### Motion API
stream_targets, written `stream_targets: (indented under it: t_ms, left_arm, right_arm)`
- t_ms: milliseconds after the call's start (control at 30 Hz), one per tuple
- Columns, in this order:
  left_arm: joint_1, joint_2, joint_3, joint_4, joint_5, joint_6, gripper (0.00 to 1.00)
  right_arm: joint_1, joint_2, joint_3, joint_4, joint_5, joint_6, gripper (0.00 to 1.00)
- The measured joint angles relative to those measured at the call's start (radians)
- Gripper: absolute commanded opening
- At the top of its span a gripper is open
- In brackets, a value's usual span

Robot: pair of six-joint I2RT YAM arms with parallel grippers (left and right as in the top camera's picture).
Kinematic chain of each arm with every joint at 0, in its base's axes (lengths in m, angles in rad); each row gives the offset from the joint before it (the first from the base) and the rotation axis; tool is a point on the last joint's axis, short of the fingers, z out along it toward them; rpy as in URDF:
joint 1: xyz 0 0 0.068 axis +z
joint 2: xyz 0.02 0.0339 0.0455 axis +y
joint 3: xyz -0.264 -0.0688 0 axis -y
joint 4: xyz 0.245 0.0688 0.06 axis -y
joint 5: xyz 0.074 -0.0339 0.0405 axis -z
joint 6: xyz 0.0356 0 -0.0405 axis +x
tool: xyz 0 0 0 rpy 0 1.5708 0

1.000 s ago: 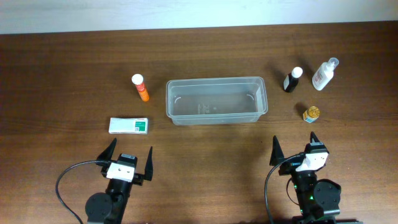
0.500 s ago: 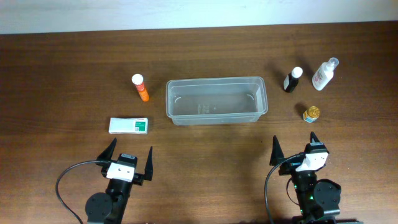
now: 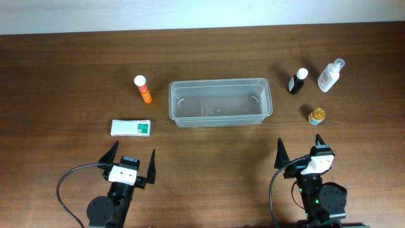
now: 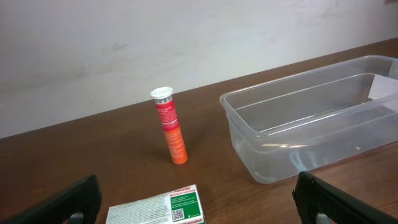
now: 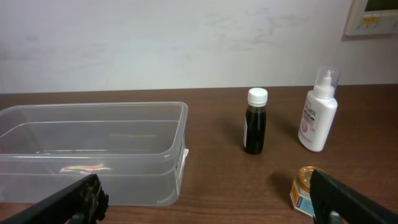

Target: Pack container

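I see a pale wall (image 4: 186,37) behind a dark wood counter (image 3: 63,76). The container (image 3: 219,81) sits mid-counter, ahead of my left claw (image 3: 135,149) and right claw (image 3: 299,139). Both gape wide, holding nothing.

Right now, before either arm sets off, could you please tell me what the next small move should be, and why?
I would probably ease the left gripper forward and down over the white-and-green box. Its jaws stand open and empty, the box lies flat just ahead of it, and the container holds nothing yet.
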Motion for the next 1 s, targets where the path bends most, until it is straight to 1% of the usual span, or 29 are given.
stream_targets:
  t_ms: [800, 900, 1000]
  left_arm:
    - [0.000, 0.000, 0.000, 0.000, 0.000, 0.000, 0.99]
    - [0.000, 0.000, 0.000, 0.000, 0.000, 0.000, 0.99]
    - [0.000, 0.000, 0.000, 0.000, 0.000, 0.000, 1.00]
  right_arm:
    - [0.000, 0.000, 0.000, 0.002, -0.021, 0.001, 0.98]
    - [0.000, 0.000, 0.000, 0.021, -0.068, 0.002, 0.98]
    - [0.000, 0.000, 0.000, 0.106, -0.150, 0.002, 0.98]
